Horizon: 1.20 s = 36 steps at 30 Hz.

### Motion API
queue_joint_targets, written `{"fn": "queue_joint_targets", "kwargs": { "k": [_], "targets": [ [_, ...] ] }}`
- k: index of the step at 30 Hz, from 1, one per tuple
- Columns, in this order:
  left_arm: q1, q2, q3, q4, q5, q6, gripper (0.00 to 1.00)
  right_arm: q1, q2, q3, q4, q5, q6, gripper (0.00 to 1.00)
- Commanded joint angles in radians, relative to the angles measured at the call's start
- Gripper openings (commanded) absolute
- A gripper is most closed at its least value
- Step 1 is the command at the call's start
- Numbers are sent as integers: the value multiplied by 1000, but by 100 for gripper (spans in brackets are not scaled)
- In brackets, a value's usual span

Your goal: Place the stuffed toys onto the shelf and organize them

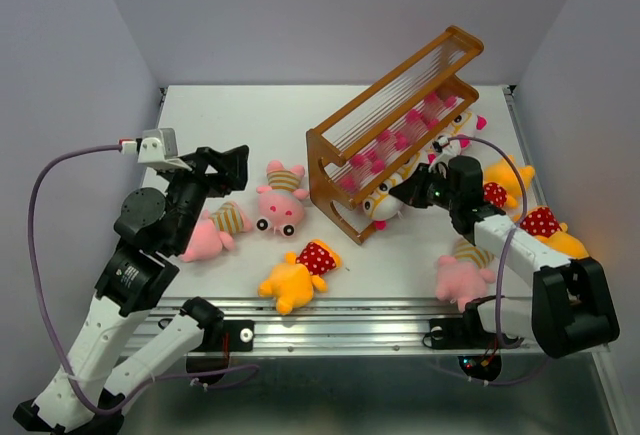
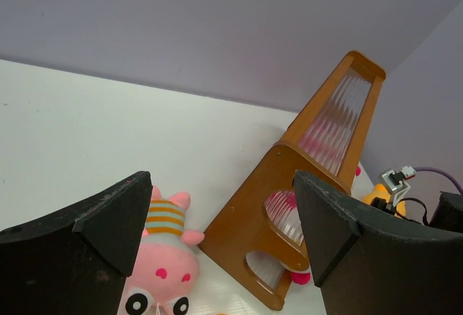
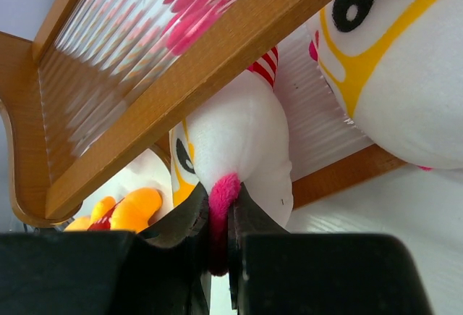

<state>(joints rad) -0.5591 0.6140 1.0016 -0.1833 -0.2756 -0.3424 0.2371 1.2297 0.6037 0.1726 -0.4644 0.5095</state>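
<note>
The orange-brown wooden shelf [image 1: 400, 125] stands at an angle on the table's right half, with several white pink-eared toys on its lower tier. My right gripper [image 1: 408, 193] is shut on the pink ear [image 3: 221, 203] of a white-faced toy with orange glasses [image 1: 382, 202] at the shelf's lower tier. My left gripper [image 1: 236, 167] is open and empty above the table, near a pink striped toy [image 1: 280, 200], which also shows in the left wrist view [image 2: 163, 264]. Another pink toy [image 1: 212, 233] lies under the left arm. A yellow-orange toy in red polka dots [image 1: 297, 275] lies in front.
A pink striped toy [image 1: 460, 273] lies near the front right. Two yellow-orange toys [image 1: 548, 230] lie behind the right arm near the right edge. A metal rail [image 1: 340, 317] runs along the near table edge. Grey walls enclose the table.
</note>
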Motion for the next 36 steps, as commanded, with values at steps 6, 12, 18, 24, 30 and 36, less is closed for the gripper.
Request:
{"fn": "queue_joint_targets", "kwargs": {
  "k": [6, 12, 18, 24, 30, 36],
  "targets": [
    [5, 10, -9, 56, 12, 2, 90, 13, 19, -18, 111, 40, -23, 9],
    [5, 6, -17, 54, 12, -3, 90, 13, 5, 11, 70, 61, -72, 45],
    [5, 1, -35, 56, 21, -12, 91, 13, -71, 27, 35, 81, -103, 70],
    [4, 0, -46, 62, 26, -15, 91, 13, -139, 57, -62, 118, -143, 76],
    [5, 21, -43, 28, 55, -24, 91, 13, -203, 126, -230, 107, -248, 79],
    [4, 87, -52, -113, 56, -147, 91, 13, -222, 275, -514, -97, -549, 88]
  ]
}}
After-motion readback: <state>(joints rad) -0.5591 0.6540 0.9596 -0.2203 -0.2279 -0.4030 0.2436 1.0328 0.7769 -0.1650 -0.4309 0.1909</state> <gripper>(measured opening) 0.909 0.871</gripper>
